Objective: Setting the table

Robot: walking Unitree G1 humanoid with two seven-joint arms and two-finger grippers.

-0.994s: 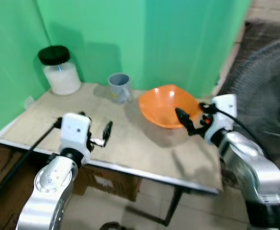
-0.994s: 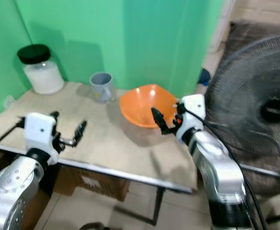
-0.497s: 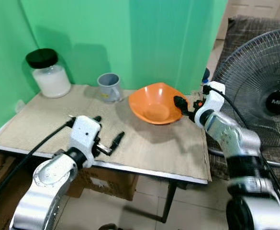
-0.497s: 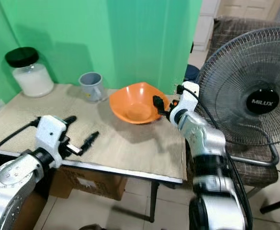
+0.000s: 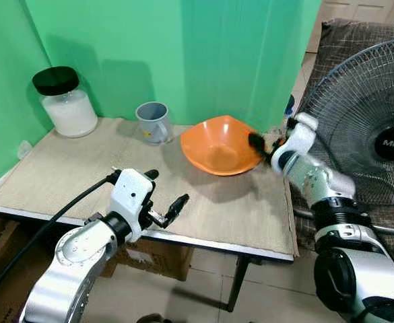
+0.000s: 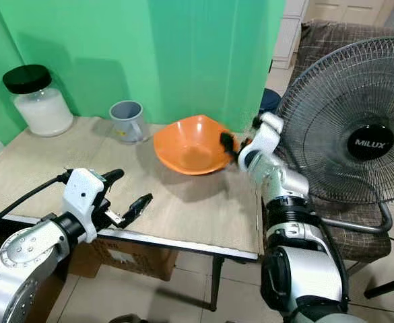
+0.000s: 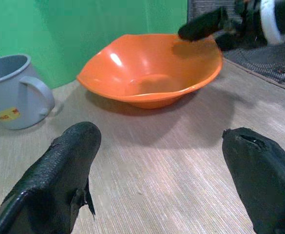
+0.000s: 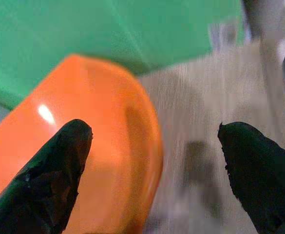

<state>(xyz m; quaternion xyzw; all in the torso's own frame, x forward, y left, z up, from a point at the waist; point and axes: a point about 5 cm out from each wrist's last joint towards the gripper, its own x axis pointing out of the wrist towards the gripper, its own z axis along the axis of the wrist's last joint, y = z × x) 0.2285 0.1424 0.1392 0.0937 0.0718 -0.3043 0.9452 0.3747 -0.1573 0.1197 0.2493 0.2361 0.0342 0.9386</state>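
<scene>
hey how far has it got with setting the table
Early. Already on the table: orange bowl, grey mug and jar. In hand: the right pincer straddles the bowl's rim, open, not yet gripping. The left pincer hovers open. Placing the bowl remains.

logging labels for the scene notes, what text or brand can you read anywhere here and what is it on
"MILUX" on the hub of the fan.
A yellow sticker on the grey mug carries red print, too small and blurred to read.
The jar and the orange bowl show no readable text.
</scene>
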